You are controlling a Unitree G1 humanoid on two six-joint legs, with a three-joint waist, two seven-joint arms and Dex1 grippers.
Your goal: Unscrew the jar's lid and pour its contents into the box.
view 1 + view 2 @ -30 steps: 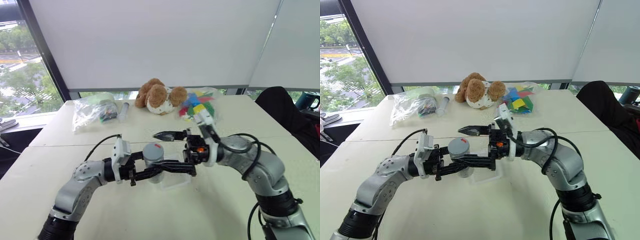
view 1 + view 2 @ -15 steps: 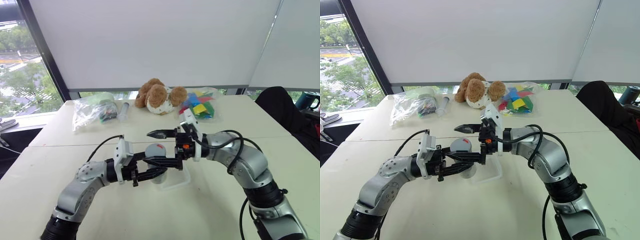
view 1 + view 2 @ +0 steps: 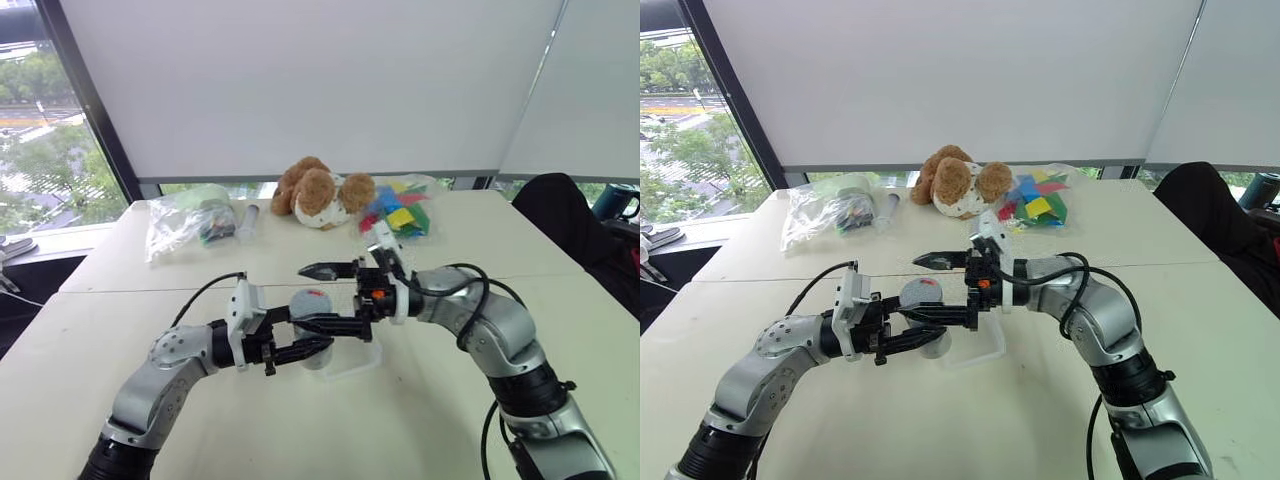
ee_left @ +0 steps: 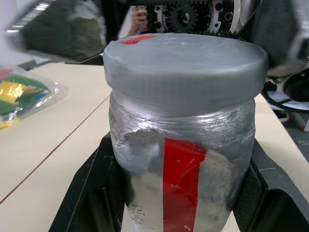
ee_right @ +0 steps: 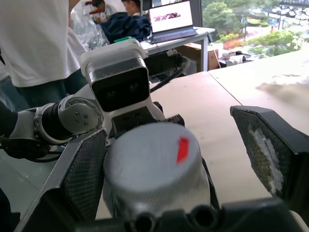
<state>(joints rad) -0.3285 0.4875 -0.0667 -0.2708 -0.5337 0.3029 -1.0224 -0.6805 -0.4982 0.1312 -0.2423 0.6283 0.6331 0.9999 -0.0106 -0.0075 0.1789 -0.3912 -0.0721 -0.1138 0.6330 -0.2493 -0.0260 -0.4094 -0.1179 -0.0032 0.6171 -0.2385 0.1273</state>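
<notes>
Left gripper (image 3: 300, 350) fingers clamp jar (image 4: 181, 145); lid (image 5: 152, 162) still on, between wide-open right gripper (image 3: 330, 297) fingers, ungripped. Unscrewing, pouring into box (image 3: 362, 364) remain.

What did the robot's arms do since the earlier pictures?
The right pincer, open wide, slid in from the right until its fingers straddle the lid. It grips nothing yet. The left pincer kept clamping the jar over the box; the lid stayed on.
</notes>
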